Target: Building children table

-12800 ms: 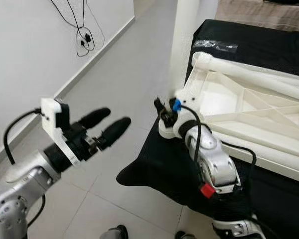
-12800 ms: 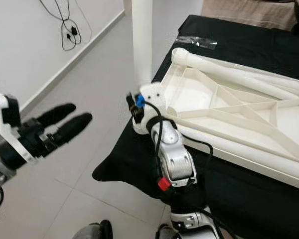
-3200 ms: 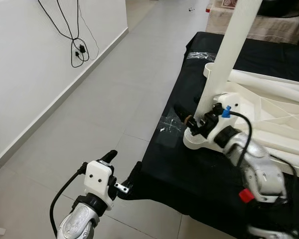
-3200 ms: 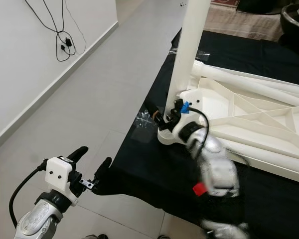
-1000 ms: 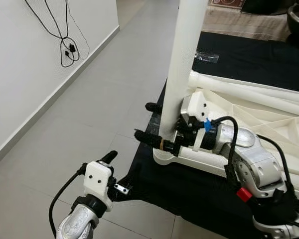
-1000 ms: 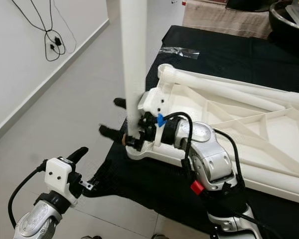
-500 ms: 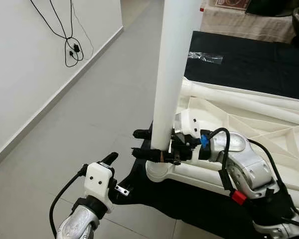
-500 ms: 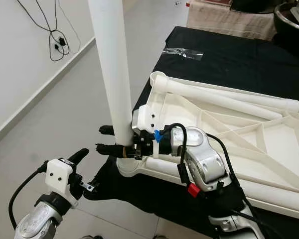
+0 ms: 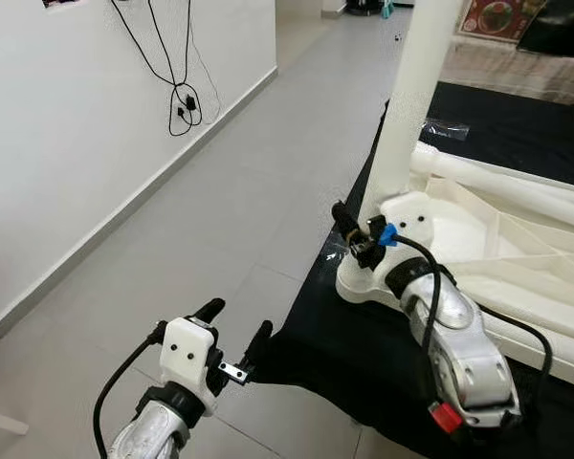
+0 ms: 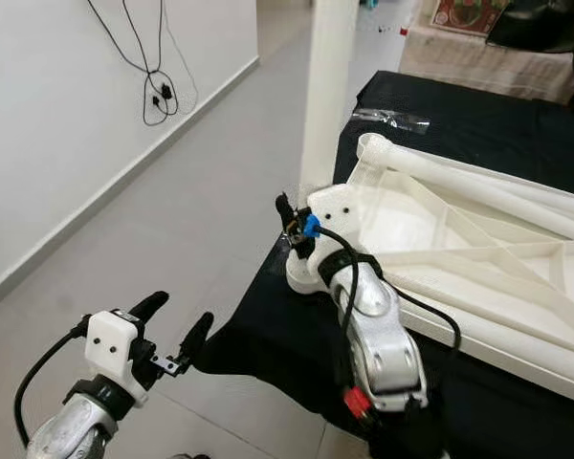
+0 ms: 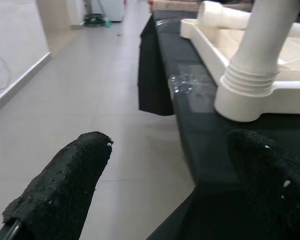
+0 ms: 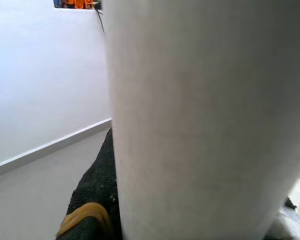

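Wall (image 9: 67, 143): white, far left; black cables (image 9: 177, 91) hang down it to near the skirting.
Floor (image 9: 220, 220): pale grey tiles, between wall and cloth.
Left gripper (image 9: 234, 330): low, at bottom left, over the floor; fingers (image 11: 65, 185) spread wide, holding nothing; one tip near the cloth's hanging corner, not clearly touching.
Cloth (image 9: 364, 354): black, covers a low surface on the right; edge hangs toward the floor.
Leg (image 9: 407, 105): white tube, upright, lower end in the round ribbed socket (image 11: 247, 95) at the tabletop's near corner; top out of frame.
Right gripper (image 9: 349, 225): at the leg's base, just above the socket; one black finger (image 9: 342, 218) shows on the leg's floor side, other hidden behind the leg; looks closed round the leg, wrist view has the tube right up against the finger.
Tabletop (image 10: 440, 229): white plastic, upside down on the cloth, ribbed underside up; another white tube lies along its far edge.
Plastic bag (image 10: 390, 119): clear, on the cloth beyond the tabletop.
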`<state>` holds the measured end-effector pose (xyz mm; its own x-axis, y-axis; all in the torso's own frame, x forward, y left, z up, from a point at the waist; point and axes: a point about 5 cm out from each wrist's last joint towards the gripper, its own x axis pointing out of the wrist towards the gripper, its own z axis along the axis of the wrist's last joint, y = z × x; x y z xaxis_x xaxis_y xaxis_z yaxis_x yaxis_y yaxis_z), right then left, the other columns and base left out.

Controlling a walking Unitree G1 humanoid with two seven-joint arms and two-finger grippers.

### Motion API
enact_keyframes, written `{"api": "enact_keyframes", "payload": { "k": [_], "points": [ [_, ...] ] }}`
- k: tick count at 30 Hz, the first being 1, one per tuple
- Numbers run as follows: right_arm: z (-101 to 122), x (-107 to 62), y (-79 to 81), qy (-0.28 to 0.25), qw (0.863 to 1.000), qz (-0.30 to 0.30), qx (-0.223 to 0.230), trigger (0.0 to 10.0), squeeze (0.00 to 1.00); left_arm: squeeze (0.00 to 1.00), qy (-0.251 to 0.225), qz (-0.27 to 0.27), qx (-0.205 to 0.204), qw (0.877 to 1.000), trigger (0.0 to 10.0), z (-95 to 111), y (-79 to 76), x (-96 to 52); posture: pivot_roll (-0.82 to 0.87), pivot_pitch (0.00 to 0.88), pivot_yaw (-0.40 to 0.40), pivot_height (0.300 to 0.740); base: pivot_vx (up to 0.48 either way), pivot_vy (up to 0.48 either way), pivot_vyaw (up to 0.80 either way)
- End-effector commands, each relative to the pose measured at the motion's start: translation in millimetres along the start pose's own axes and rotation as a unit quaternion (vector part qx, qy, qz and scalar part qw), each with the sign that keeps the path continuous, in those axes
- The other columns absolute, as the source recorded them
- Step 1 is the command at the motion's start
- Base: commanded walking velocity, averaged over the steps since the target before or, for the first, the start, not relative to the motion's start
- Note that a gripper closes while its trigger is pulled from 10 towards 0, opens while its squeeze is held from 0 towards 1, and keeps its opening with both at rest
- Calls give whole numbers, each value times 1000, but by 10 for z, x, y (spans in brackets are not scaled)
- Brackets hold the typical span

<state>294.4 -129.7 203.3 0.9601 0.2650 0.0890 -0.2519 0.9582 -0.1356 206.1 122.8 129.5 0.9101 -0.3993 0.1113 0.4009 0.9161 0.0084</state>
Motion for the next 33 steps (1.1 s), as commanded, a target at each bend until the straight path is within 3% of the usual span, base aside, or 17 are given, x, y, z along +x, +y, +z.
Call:
{"api": "enact_keyframes", "payload": {
  "k": [1,5,6,7,11,13,14,16,18,20,21,22,23,26,33],
  "points": [
    [-351,-30,-34,94,995,-29,7,0,0,0,5,-4,-9,1000,10000,-27,-5,-9,38,194,-13,740,0,0,0],
    [-349,24,17,90,995,-32,18,0,0,0,0,-10,-7,1000,10000,-19,-18,-11,41,183,-14,740,0,0,0],
    [-357,73,65,93,995,-22,22,3569,0,0,-10,-40,0,999,10000,28,-58,-18,36,178,-14,740,0,0,0],
    [-339,145,79,84,996,-14,33,10000,0,0,-19,-77,3,997,10000,98,-96,-31,32,171,-15,740,0,0,0],
    [-292,279,42,69,997,17,31,10000,0,0,-38,-135,-3,990,10000,281,-138,-76,31,166,-13,740,0,0,0],
    [-292,279,42,69,997,17,31,10000,0,0,-38,-135,-3,990,10000,281,-138,-76,31,166,-13,740,0,0,0],
    [-245,332,-16,58,997,41,24,10000,1000,0,-41,-153,-5,987,10000,350,-151,-108,40,164,-14,740,0,0,0],
    [-68,389,-164,16,989,147,31,10000,1000,0,-38,-180,-9,983,10000,459,-172,-208,44,160,-12,740,0,0,0],
    [-68,389,-164,16,989,147,31,10000,1000,0,-38,-180,-9,983,10000,459,-172,-208,44,160,-12,740,0,0,0],
    [1,344,-286,13,971,238,18,10000,1000,0,-34,-197,-15,980,10000,520,-185,-283,48,161,-16,740,0,0,0],
    [1,344,-286,13,971,238,18,10000,1000,0,-34,-197,-15,980,10000,520,-185,-283,48,161,-16,740,0,0,0],
    [0,313,-353,27,963,270,-4,10000,0,0,-28,-204,-15,978,10000,541,-175,-324,47,160,-23,740,0,0,0],
    [3,283,-403,38,953,300,-14,10000,0,0,-23,-208,-14,978,10000,562,-160,-370,47,160,-23,740,0,0,0],
    [0,282,-463,45,943,328,-23,10000,0,0,-14,-211,-13,977,10000,595,-145,-433,49,162,-30,740,0,0,0],
    [17,357,-558,41,940,337,-36,10000,0,0,7,-183,-1,983,10000,629,-103,-569,65,168,-34,740,0,0,0]
  ]
}}
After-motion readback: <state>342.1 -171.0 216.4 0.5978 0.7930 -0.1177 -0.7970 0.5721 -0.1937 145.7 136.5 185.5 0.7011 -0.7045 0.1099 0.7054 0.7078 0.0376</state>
